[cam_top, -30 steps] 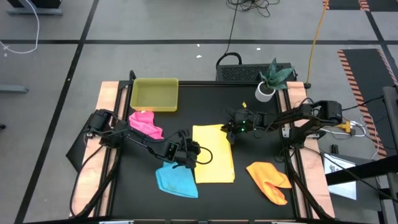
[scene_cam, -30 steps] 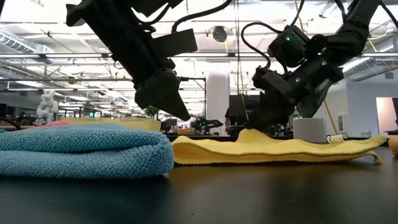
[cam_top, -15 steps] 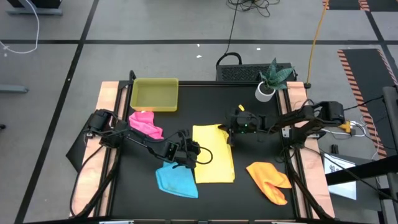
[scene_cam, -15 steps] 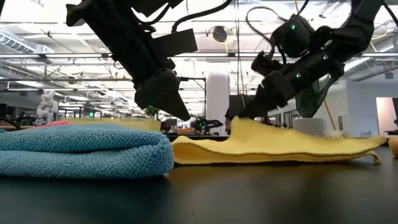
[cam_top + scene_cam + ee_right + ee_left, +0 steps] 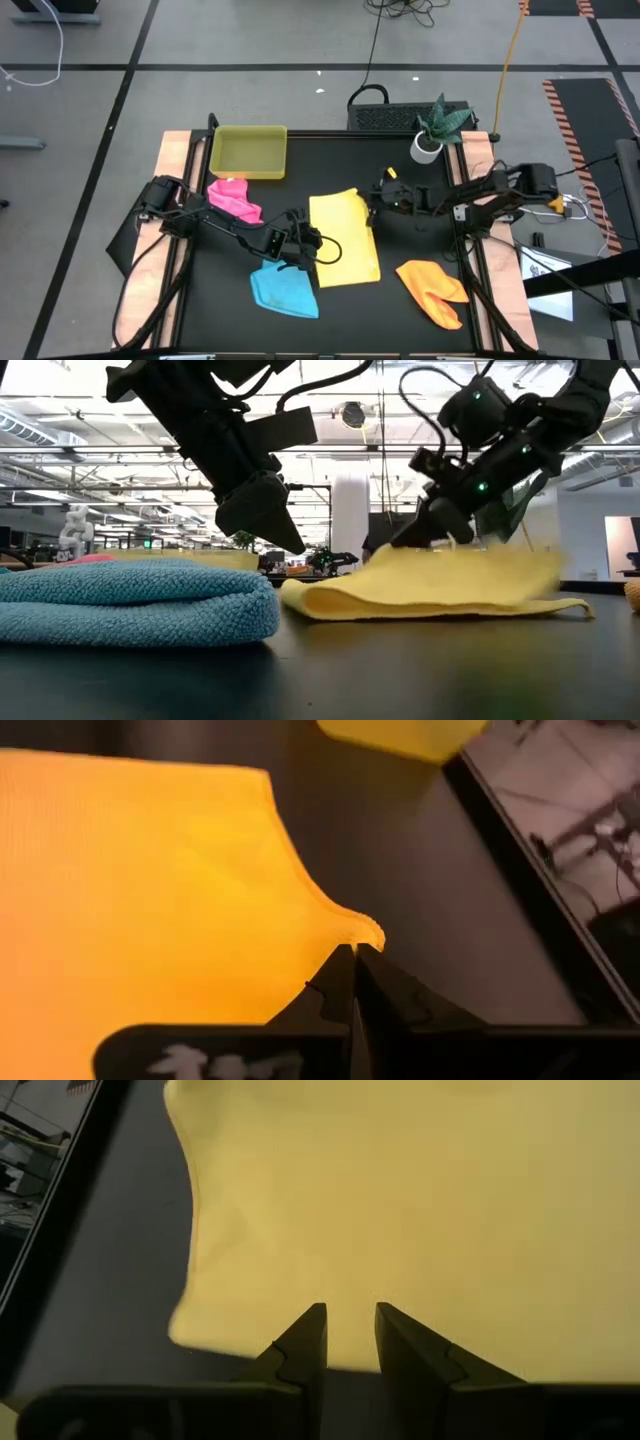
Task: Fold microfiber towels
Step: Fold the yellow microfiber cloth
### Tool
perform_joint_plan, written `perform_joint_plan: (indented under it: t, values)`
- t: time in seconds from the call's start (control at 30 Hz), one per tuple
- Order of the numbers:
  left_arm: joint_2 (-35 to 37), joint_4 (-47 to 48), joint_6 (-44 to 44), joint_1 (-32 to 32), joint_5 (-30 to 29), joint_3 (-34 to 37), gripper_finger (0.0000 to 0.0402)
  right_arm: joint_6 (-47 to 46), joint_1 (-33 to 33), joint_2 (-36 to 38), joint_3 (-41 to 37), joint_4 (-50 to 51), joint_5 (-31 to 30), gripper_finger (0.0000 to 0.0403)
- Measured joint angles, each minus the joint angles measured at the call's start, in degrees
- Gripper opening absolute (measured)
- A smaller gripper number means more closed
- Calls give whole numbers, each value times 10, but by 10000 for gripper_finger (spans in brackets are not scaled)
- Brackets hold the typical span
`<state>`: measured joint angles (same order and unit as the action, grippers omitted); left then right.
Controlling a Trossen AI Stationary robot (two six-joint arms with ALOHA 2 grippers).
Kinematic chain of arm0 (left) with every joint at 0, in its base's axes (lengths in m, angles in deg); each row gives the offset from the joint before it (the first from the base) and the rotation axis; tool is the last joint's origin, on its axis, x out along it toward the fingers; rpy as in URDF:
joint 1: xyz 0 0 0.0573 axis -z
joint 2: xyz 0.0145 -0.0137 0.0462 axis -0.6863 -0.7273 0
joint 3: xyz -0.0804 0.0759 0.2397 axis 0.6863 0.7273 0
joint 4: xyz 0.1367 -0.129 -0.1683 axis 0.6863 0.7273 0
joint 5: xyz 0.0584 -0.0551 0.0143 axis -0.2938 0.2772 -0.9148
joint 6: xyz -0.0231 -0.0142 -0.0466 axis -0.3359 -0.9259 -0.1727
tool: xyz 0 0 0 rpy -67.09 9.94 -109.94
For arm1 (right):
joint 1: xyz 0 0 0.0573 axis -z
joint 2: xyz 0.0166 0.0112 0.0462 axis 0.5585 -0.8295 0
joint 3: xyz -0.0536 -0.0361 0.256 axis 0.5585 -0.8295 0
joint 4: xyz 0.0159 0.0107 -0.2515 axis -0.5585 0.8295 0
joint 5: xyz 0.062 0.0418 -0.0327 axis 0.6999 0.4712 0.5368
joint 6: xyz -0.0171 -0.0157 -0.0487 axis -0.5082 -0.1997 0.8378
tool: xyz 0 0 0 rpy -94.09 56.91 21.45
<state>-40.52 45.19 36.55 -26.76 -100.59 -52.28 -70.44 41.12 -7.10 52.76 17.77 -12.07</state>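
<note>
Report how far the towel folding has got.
Done: the sky blue towel looks folded, lying thick and doubled at the front. In hand: the right gripper is shut on a corner of the yellow towel, lifting its edge, while the left gripper hovers slightly open over the other side. Left: the pink towel and orange towel lie crumpled, untouched.

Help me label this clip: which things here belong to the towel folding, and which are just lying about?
Job: yellow towel, pinched at a corner by the right end effector; blue towel; pink towel; orange towel; left end effector, beside the yellow towel.

Lying about: tray; potted plant.
</note>
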Motion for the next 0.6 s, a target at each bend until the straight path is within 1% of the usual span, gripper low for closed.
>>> perform_joint_plan:
  t: [0.1, 0.37, 0.6]
  values:
    - [0, 0, 0, 0, 0, 0, 92, -3, 11, -7, -9, 1, 9, 1]
    - [0, 0, 0, 0, 0, 0, 92, -4, 22, -9, -29, -14, 10, 1]
    - [0, -1, 0, 0, 0, 0, 92, -36, 34, -9, -45, -14, 10, 23]
